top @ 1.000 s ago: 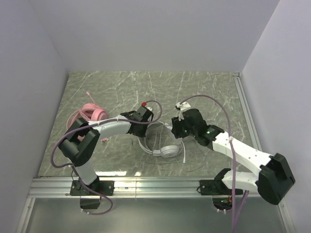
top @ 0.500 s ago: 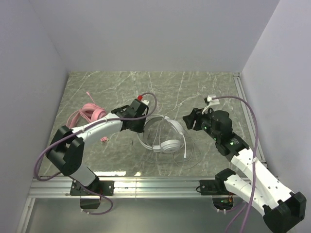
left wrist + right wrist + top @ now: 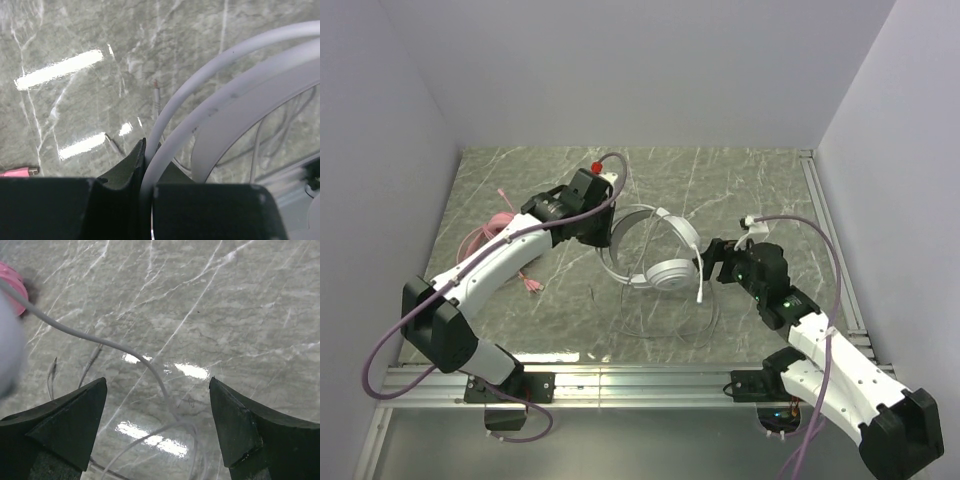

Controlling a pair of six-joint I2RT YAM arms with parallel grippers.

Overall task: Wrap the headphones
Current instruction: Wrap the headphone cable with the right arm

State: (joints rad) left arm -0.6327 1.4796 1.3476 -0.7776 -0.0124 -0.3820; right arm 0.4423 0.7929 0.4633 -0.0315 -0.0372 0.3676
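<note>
White headphones (image 3: 668, 275) clamped in left gripper (image 3: 604, 233); right gripper (image 3: 706, 262) spread wide.

I work over a grey-green marbled desk (image 3: 740, 190), glossy enough to mirror bright light strips (image 3: 59, 70). Plain pale walls (image 3: 620, 70) enclose three sides, and an aluminium rail (image 3: 640, 385) edges the near side.

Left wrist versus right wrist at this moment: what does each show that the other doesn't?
Only the left wrist: the left jaws shut on the thin upper hoop of the white headset. Only the right wrist: the right jaws wide open with nothing between them, above a loose run of pale cable. Both: the green marble table and pale cable lying on it.
</note>
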